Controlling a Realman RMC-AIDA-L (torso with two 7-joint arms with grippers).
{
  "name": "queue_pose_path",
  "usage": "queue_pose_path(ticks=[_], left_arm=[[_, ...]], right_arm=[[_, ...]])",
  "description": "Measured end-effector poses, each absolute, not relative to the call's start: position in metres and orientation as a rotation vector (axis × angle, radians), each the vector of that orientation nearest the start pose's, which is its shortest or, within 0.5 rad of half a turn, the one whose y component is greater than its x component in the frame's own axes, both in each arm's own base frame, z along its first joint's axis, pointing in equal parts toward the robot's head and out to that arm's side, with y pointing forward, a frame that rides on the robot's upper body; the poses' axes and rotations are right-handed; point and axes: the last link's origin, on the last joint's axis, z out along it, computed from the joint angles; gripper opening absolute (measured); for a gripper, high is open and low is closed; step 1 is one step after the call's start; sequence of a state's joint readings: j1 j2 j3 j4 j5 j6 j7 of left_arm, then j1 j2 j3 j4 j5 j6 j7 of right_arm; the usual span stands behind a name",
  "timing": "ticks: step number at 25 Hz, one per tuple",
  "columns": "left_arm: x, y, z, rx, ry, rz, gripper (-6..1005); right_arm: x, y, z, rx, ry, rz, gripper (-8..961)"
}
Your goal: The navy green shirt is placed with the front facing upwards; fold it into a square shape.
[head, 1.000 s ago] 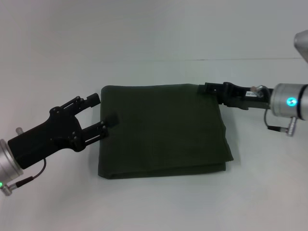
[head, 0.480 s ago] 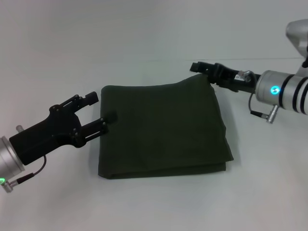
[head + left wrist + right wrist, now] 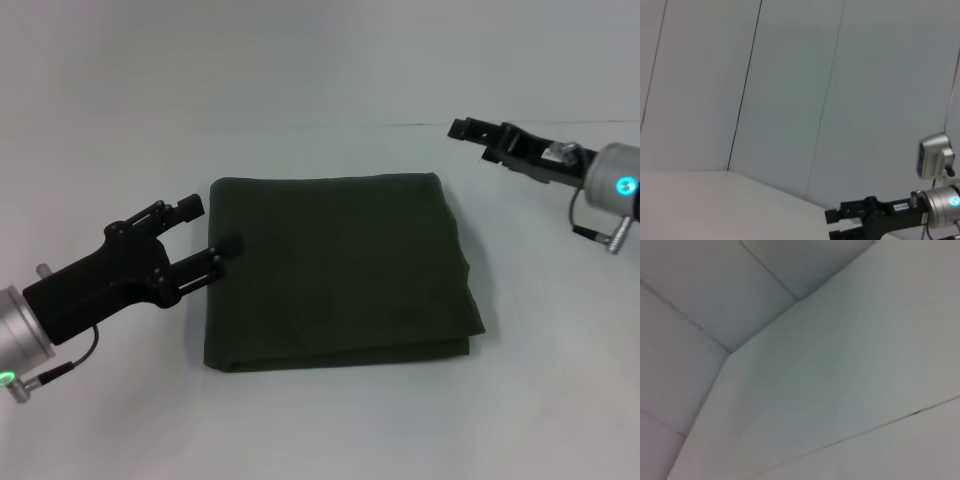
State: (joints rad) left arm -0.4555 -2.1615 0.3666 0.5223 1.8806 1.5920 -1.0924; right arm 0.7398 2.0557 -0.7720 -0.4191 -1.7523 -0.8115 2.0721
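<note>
Since half a second ago my right gripper [image 3: 462, 128] has let go of the far right corner of the navy green shirt [image 3: 340, 270] and pulled up and away toward the table's far right; the corner it had lifted now lies flat again. My left gripper [image 3: 208, 235] has not moved.

Left gripper: fingers apart, the nearer fingertip well above the shirt's left edge, the other finger off the cloth just beside the far left corner. Nothing clamped.

Right gripper: well apart from the shirt, raised over the table's far right part. The left wrist view shows it [image 3: 832, 224] from the side; whether its fingers are apart or together I cannot tell.

Shirt: a folded, nearly square block in the middle of the table [image 3: 330, 420], plain green side up, no lettering visible. Its long axis runs slightly left to right. Layered edges show along the near edge and the near right corner, where the lower layer sticks out a little.

Judgement: the fold looks essentially done. The left arm is nearer, cloth below its fingers. Nothing else lies on the table to obstruct either arm.
</note>
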Motion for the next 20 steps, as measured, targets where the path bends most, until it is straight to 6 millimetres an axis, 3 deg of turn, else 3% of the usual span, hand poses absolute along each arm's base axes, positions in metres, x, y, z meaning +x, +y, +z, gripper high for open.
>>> queue_pose_path(ticks=[5,13,20], left_arm=[[-0.284,0.305,-0.006,-2.312,-0.605,-1.034,791],[-0.293,0.298,0.000,-2.305,-0.618,-1.016,791],[-0.301,0.286,0.005,-2.317,-0.620,-1.002,790]], right_arm=[[0.248,0.427,-0.007,-2.076,1.464,0.834,806],[0.242,0.414,-0.027,-2.246,1.386,0.708,641],[0.234,0.408,-0.053,-2.391,1.305,0.513,356]])
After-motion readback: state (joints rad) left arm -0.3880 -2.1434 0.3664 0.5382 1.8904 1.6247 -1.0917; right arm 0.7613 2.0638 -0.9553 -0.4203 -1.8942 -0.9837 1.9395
